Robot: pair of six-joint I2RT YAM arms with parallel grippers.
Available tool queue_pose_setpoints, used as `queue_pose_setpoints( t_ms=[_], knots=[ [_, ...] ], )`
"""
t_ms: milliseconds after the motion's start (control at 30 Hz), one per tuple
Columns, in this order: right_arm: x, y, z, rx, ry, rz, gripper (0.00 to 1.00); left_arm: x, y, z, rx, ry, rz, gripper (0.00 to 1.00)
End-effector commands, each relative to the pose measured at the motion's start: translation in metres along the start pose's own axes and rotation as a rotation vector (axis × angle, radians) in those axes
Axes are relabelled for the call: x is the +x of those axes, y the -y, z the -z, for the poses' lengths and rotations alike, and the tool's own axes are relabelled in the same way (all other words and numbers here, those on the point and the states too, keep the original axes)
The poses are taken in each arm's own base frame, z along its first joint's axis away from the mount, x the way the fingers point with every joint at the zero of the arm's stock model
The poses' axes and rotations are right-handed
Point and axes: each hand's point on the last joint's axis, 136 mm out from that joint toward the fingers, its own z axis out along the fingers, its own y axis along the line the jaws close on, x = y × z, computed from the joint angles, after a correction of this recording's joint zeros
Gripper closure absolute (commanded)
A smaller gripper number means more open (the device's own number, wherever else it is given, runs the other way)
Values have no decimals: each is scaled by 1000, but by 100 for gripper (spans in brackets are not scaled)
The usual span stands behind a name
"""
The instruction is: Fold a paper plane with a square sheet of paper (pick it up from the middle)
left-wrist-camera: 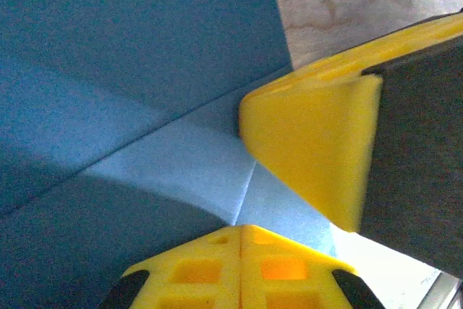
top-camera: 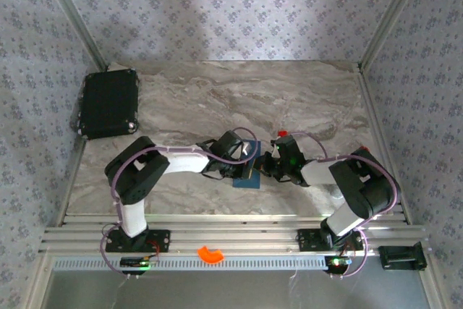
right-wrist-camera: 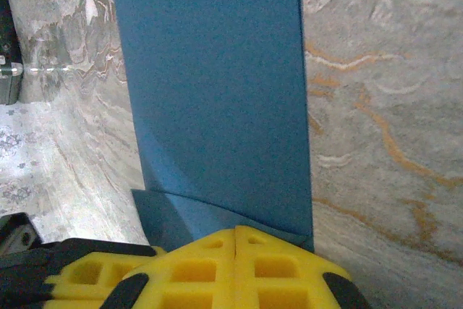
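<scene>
Top external view: walls (top-camera: 231, 5) papered in a pale floral print close in a counter (top-camera: 217, 99) of glossy grey-brown marbling. A matte black rectangular case (top-camera: 109, 103) lies flat at the far left corner. The square sheet of paper (top-camera: 248, 173), thin, dark blue and creased, sits near the counter's middle, towards the near edge, between both claws. The left claw (left-wrist-camera: 242, 231) has its yellow ribbed fingers pressed together on the folded sheet (left-wrist-camera: 145, 106). The right claw (right-wrist-camera: 236, 233) is likewise closed, pinching the sheet's (right-wrist-camera: 217, 92) edge. An orange curved piece (top-camera: 210, 254) rests on the near rail. A small red block (top-camera: 281, 134) sits beside the right arm.
</scene>
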Motion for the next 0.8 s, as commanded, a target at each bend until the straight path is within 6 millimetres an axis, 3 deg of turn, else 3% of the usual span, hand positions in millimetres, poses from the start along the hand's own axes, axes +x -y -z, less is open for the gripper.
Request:
queue_pose_setpoints(
  t_ms=[0, 167, 467, 633, 767],
  knots=[
    [22, 44, 0, 140, -60, -64, 100, 25, -13, -1, -18, -74, -5, 94],
    [20, 42, 0, 131, -57, -55, 100, 42, -27, 12, -30, -78, 19, 92],
    [17, 39, -2, 121, -63, -48, 100, 56, -32, 31, -5, -73, 16, 89],
    [11, 23, -4, 75, -66, -27, 100, 32, -12, 36, 57, -10, 13, 84],
    [-3, -24, 5, -49, -43, 36, 89, 9, 9, 42, 100, 37, -4, 81]
  ],
)
